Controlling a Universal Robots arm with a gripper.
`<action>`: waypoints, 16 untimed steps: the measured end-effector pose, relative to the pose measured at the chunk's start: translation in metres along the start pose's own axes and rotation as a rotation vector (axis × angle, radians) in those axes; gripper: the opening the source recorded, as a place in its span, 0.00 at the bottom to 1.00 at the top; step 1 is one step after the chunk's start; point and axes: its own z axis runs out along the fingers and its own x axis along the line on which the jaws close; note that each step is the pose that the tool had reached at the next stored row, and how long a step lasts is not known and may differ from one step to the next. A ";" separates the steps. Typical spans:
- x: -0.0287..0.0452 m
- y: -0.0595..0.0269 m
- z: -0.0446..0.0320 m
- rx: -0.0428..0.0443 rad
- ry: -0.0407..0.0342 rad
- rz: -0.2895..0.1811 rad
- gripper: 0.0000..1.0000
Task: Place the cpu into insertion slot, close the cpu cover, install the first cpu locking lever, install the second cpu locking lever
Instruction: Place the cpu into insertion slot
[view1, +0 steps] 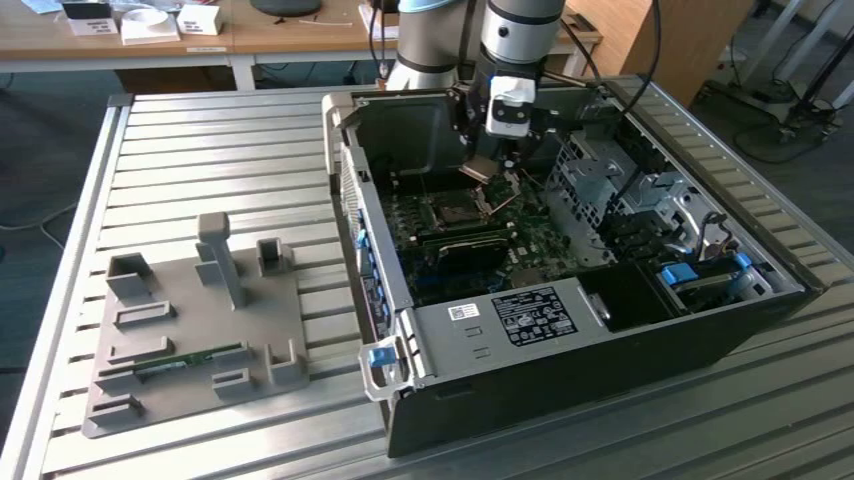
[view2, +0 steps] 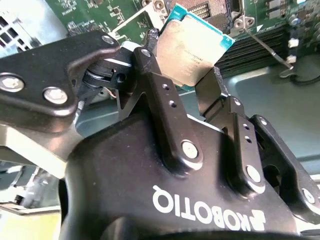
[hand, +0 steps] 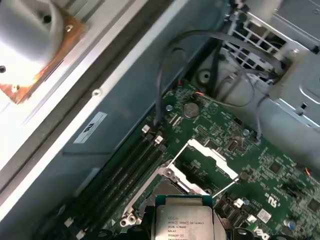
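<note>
My gripper (view1: 483, 166) hangs inside the open computer case (view1: 400, 400), shut on the cpu (view1: 477, 169), which is tilted. The second wrist view has the two black fingers (view2: 150, 55) clamping opposite edges of the cpu (view2: 195, 40), silvery top with a teal rim. The insertion slot (view1: 447, 211) lies on the green motherboard (view1: 534, 240), below the chip and apart from it. In the first wrist view the cpu (hand: 184, 222) hovers at the near edge of the insertion slot (hand: 152, 197). The cpu cover (hand: 210, 152) stands raised behind it, and a thin locking lever (hand: 225, 186) sticks out beside it.
Long black memory slots (hand: 132, 172) run beside the socket. Cables (hand: 165, 80) loop above the board, and metal drive cages (view1: 627, 190) fill the case's side at the exterior view's right. A grey fixture plate (view1: 200, 340) sits on the slatted table (view1: 200, 150).
</note>
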 end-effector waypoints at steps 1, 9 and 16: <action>0.0000 0.0000 0.0000 0.0000 0.0000 0.000 0.54; 0.0001 0.0000 0.0006 -0.0011 -0.0053 0.048 0.54; 0.0000 -0.0002 0.0017 -0.0032 -0.0195 0.174 0.54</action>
